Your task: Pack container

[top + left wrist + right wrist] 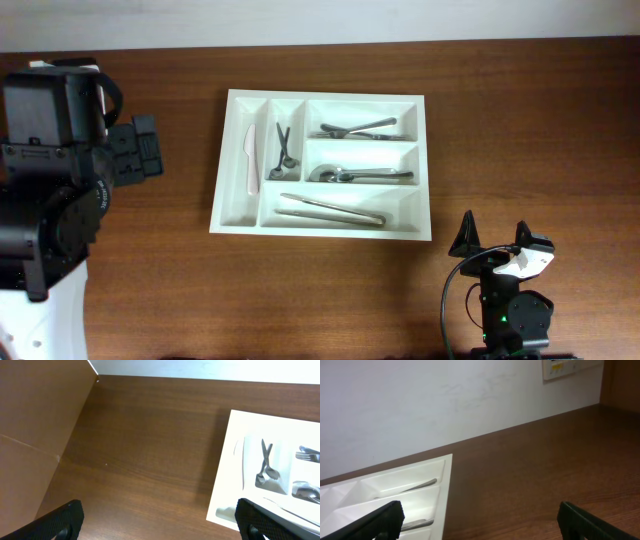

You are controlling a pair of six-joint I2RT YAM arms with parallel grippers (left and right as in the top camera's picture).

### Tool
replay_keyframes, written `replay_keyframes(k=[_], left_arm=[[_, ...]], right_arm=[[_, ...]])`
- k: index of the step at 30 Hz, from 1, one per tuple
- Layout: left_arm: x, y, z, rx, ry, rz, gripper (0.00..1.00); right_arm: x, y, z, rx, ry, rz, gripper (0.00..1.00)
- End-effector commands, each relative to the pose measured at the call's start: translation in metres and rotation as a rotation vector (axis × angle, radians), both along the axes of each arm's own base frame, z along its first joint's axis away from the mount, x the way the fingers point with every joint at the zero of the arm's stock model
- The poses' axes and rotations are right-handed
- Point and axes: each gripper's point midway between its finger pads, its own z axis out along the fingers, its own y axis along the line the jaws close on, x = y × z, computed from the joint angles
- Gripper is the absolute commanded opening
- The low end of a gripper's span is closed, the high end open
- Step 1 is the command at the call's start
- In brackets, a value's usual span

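**While Both Arms Stand Off, Cutlery Tray Sits Loaded Mid-Table**

As seen from the near edge of the table, the right gripper (495,238) comes first. Its two black fingers point level toward the table's far edge and stand clearly apart, with nothing between them. It sits just off the near right corner of the tray and does not touch it.

Further in and to the left, the left gripper (159,510) is held above bare wood beside the tray's left side. Its wrist view shows both fingertips (67,516) spread wide, gripping nothing, with only tabletop between them.

The white cutlery tray (222,170) lies flat on the dark wooden table (520,120), near the middle and slightly skewed to the table edge. Its contents were noted as follows:

- The long near compartment holds one long metal utensil (330,210) lying lengthwise. Its exact type cannot be told.
- The narrow left compartment holds a white knife (250,160) pointing away from the near edge.
- The small compartment beside it holds two small metal pieces (283,150), crossed over each other.
- The middle right compartment holds metal spoons (355,175) lying sideways.
- The far right compartment holds more metal cutlery (360,129), overlapping. The count is unclear.

Beyond the table's far edge stands a plain white wall (420,405) carrying a small wall panel (562,367).
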Motion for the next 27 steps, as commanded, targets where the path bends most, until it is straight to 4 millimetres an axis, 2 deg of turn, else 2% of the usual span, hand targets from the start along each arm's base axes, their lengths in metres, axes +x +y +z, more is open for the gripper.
replay_keyframes(k=[1,10,13,15,17,18,20,21,24,25,27], left_arm=[[-0.002,0.004,0.004,0.012,-0.013,0.01,0.99],[-0.003,0.004,0.005,0.012,-0.014,0.01,0.99],[-0.017,0.005,0.017,0.007,-0.062,0.01,0.99],[-0.042,0.007,0.035,-0.001,-0.14,0.011,0.99],[-0.08,0.011,0.058,-0.011,-0.251,0.012,0.99],[-0.12,0.014,0.076,-0.022,-0.363,0.013,0.99],[-0.157,0.018,0.088,-0.031,-0.462,0.013,0.99],[-0.169,0.019,0.091,-0.034,-0.493,0.013,0.99],[-0.223,0.029,0.099,-0.029,-0.623,0.045,0.99],[-0.238,0.031,0.096,-0.031,-0.651,0.049,0.99],[-0.253,0.029,0.085,-0.043,-0.671,0.032,0.99]], right_arm=[[-0.001,-0.001,-0.002,0.005,0.002,-0.004,0.99],[-0.001,-0.001,-0.002,0.005,0.002,-0.004,0.99],[-0.001,-0.001,-0.002,0.005,0.002,-0.004,0.99],[-0.001,-0.001,-0.002,0.005,0.002,-0.004,1.0],[-0.001,-0.001,-0.002,0.005,0.002,-0.004,0.99],[-0.001,-0.001,-0.002,0.005,0.002,-0.004,0.99],[-0.001,-0.001,-0.002,0.005,0.002,-0.004,0.99],[-0.001,-0.001,-0.002,0.005,0.002,-0.004,0.98],[-0.001,-0.001,-0.002,0.005,0.002,-0.004,0.99],[-0.001,-0.001,-0.002,0.005,0.002,-0.004,0.99],[-0.001,-0.001,-0.002,0.005,0.002,-0.004,0.99]])
